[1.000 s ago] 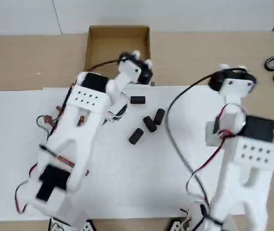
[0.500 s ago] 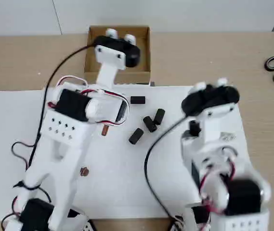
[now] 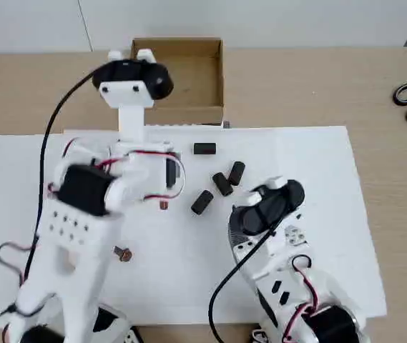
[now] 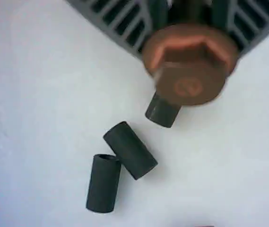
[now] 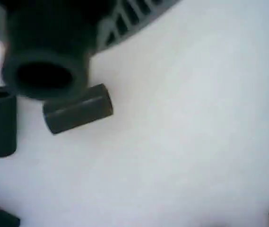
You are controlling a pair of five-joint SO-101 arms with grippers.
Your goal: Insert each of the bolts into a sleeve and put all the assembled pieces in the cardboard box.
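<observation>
As the table is looked down on from the high view, the box [image 3: 189, 86] is noted at the far edge, just beyond the paper [image 3: 317, 157]. No assembled piece is made out on the part of its floor that shows; one corner is covered by the left arm. Four loose sleeves [image 3: 222, 184] are counted on the paper between the two arms, close together, the farthest one just in front of the box. A spare bolt [image 3: 123, 253] is seen lying beside the left arm, apart from the sleeves, and the bolt [image 3: 164, 205] is glimpsed under that arm's front end. From the left wrist view, the left gripper [image 4: 191, 21] is found clamped on the bolt [image 4: 188, 71], head toward the camera and held above the paper. Three sleeves are seen beneath it, one partly hidden behind the head and two just beside each other. From the right wrist view, the right gripper [image 5: 58, 14] is found closed round the held sleeve [image 5: 44, 71], whose bore is seen open and unfilled. Progress is judged early: one bolt and one sleeve are picked up but not yet joined, so every insertion and all boxing are left to be done.
</observation>
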